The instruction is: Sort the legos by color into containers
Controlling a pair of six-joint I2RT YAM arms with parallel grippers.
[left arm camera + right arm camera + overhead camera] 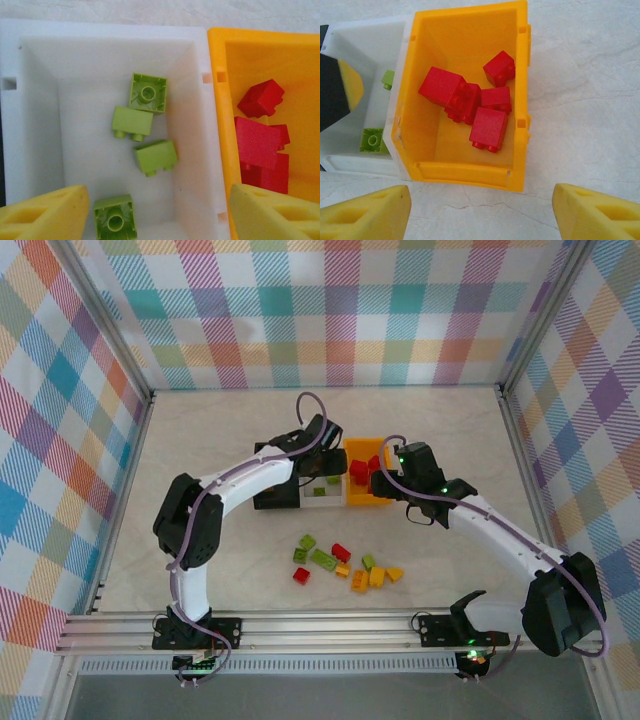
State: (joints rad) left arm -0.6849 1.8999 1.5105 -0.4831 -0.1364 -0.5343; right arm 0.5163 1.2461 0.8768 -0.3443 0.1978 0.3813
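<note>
Abutting edges: white bin is touching orange bin; open bench is stretching beyond.
Left gripper: jaws are gaping empty over green legos.
Right gripper: jaws are gaping empty near red legos.

Setting: robot lab test cell, as I see it from my cameras. Evidence: pale marbled tabletop boxed in by aluminium frame posts; checked cloth screens on three sides; left arm and right arm bolted to a slotted rail.
</note>
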